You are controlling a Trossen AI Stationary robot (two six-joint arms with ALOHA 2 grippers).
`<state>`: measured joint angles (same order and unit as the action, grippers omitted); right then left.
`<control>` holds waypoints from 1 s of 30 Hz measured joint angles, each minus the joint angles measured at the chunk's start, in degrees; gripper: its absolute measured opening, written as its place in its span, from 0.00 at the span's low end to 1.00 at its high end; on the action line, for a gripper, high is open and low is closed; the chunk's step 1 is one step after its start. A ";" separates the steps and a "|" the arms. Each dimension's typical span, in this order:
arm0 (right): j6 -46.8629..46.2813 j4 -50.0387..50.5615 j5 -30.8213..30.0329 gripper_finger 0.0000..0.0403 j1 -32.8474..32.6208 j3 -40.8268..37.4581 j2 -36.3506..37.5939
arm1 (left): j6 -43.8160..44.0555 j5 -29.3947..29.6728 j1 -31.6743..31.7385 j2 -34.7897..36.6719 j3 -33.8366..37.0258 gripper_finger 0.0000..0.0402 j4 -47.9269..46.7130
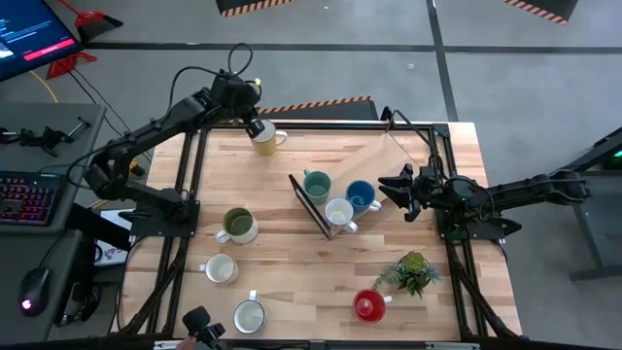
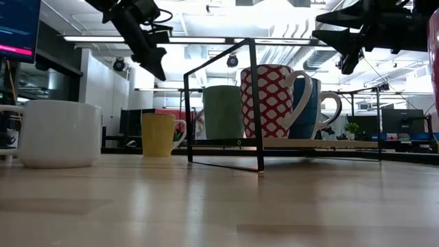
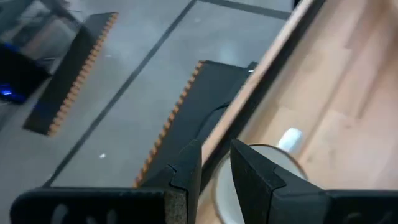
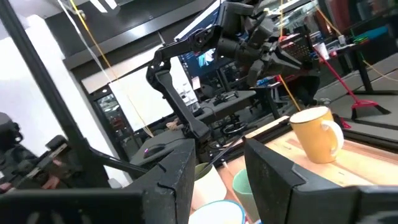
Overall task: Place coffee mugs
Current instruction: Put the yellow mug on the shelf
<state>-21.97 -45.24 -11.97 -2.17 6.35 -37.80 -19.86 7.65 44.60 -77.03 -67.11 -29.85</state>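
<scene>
The cream-yellow ceramic mug (image 1: 264,142) sits near the tabletop's far edge. The left gripper (image 1: 256,127) hovers just above, jaws slightly spread and empty; a careless descent could clip its rim and tip it. The right gripper (image 1: 397,190) waits by the blue mug (image 1: 361,197), jaws spread.

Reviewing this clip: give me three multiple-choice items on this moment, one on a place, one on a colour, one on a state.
1. Where does the cream-yellow mug stand?
A. Inside the wire rack
B. Near the table's far edge, below the left hand
C. Beside the potted plant

2. What colour is the mug nearest the potted plant?
A. Blue
B. Olive green
C. Red

3. How is the right hand?
A. Open and empty
B. Shut on the blue mug
C. Shut on the potted plant

Answers:
1 B: the high view shows it alone by the far edge, with the left hand over it.
2 C: the red mug sits just in front of the plant.
3 A: its wrist view shows the fingers apart with nothing between them.
</scene>
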 joint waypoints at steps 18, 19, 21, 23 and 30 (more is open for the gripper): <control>1.36 0.01 -0.04 0.31 0.02 0.00 0.00 | 6.22 -9.98 2.69 0.00 -0.66 0.35 -2.33; 1.42 0.01 -0.06 0.31 0.02 0.00 0.00 | 5.97 -9.98 2.69 0.00 -0.66 0.36 -2.45; 1.44 0.01 -0.06 0.31 0.02 0.00 0.00 | 5.85 -10.00 2.67 -0.09 -0.66 0.36 -3.43; 1.45 0.01 -0.06 0.31 0.02 0.00 0.00 | 6.73 -10.00 2.19 -0.81 -0.66 0.36 -4.66; 1.44 0.05 -0.05 0.31 0.00 0.00 0.00 | 7.46 -9.74 1.81 -4.25 -0.63 0.36 -7.05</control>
<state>-20.53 -45.19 -12.02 -2.17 6.35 -37.80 -12.40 -2.08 46.41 -81.29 -67.75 -36.91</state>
